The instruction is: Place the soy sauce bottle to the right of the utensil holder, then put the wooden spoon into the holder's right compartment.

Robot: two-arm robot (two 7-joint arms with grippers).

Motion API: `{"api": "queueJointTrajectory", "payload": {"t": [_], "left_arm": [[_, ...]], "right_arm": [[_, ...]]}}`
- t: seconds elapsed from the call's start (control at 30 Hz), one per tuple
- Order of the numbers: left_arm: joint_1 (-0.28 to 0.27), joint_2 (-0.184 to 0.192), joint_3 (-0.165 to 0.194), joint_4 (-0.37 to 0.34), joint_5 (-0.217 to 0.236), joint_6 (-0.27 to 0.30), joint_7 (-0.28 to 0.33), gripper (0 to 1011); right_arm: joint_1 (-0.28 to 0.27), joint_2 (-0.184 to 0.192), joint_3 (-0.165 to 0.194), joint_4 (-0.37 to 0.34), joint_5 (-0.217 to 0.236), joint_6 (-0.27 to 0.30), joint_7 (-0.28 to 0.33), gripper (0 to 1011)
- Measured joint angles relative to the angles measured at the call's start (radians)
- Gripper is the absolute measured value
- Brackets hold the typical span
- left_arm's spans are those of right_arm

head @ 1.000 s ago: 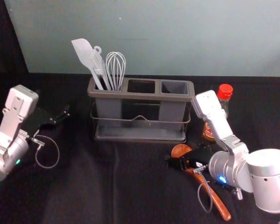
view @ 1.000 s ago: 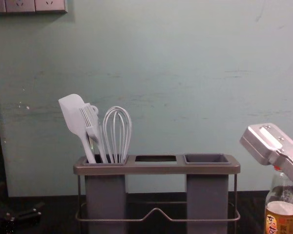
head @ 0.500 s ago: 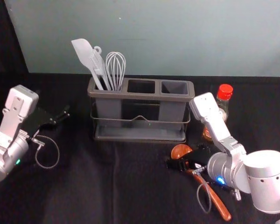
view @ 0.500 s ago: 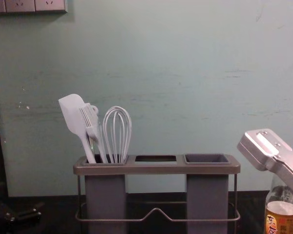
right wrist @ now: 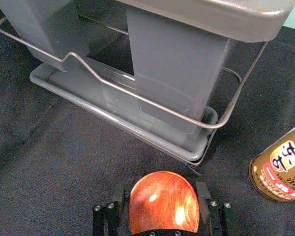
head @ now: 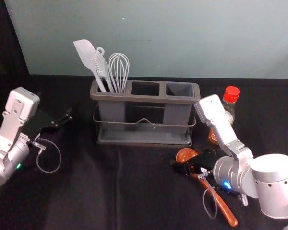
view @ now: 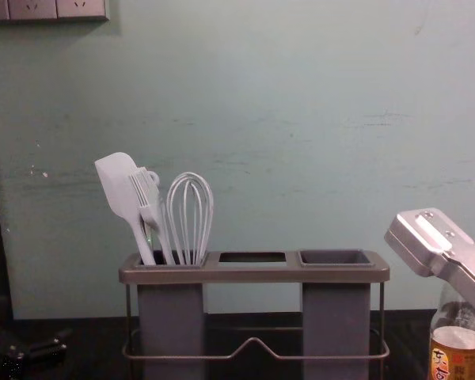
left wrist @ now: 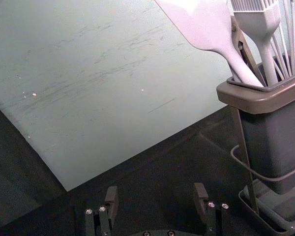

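The grey utensil holder [head: 145, 99] stands mid-table. The soy sauce bottle [head: 229, 114], red-capped, is upright just right of it, partly behind my right arm. The wooden spoon [head: 223, 207] lies on the table in front of the holder's right part, handle toward the front right. My right gripper [head: 183, 167] is low over the spoon near its head; in the right wrist view the spoon's bowl [right wrist: 163, 202] shows between the apart fingers of my right gripper [right wrist: 161, 196]. My left gripper [head: 66, 118] stays parked left of the holder; in its wrist view the left gripper [left wrist: 156, 199] is open and empty.
A white spatula [head: 88, 55], a brush and a whisk [head: 119, 72] stand in the holder's left compartment. The middle and right compartments [head: 179, 89] hold nothing visible. A wire rail [head: 144, 120] runs around the holder. Behind the table is a pale wall.
Compared with a second ago, my right arm and gripper have shifted slightly to the left. The left arm, bottle, spoon and holder look unmoved.
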Motion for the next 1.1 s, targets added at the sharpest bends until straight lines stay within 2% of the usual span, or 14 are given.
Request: {"api": "queueJointTrajectory", "payload": {"t": [0.07,0.17,0.5,0.57,0.67,0.73,0.8,0.83,0.9,1.0,1.1], "left_arm": [[0.000,0.000,0.000,0.000,0.000,0.000,0.000,1005],[0.000,0.000,0.000,0.000,0.000,0.000,0.000,1005],[0.000,0.000,0.000,0.000,0.000,0.000,0.000,1005],[0.000,0.000,0.000,0.000,0.000,0.000,0.000,1005],[0.000,0.000,0.000,0.000,0.000,0.000,0.000,1005],[0.000,0.000,0.000,0.000,0.000,0.000,0.000,1005],[0.000,0.000,0.000,0.000,0.000,0.000,0.000,1005],[0.000,0.000,0.000,0.000,0.000,0.000,0.000,1005],[0.000,0.000,0.000,0.000,0.000,0.000,0.000,1005],[0.000,0.000,0.000,0.000,0.000,0.000,0.000,1005],[0.000,0.000,0.000,0.000,0.000,0.000,0.000,1005]], "right_arm": [[0.000,0.000,0.000,0.000,0.000,0.000,0.000,863],[0.000,0.000,0.000,-0.001,0.001,0.000,0.000,821],[0.000,0.001,0.000,-0.002,0.002,0.001,-0.001,820],[-0.003,0.007,0.000,-0.008,0.001,-0.014,0.007,820],[-0.021,0.032,0.007,-0.042,0.002,-0.100,0.052,820],[-0.026,0.037,0.009,-0.049,0.004,-0.119,0.063,820],[-0.039,0.052,0.019,-0.073,0.014,-0.174,0.091,820],[-0.049,0.063,0.026,-0.088,0.024,-0.212,0.108,820],[-0.059,0.074,0.034,-0.103,0.037,-0.247,0.124,820],[-0.084,0.107,0.054,-0.139,0.072,-0.329,0.163,820],[-0.097,0.121,0.067,-0.157,0.092,-0.373,0.182,820]]}}
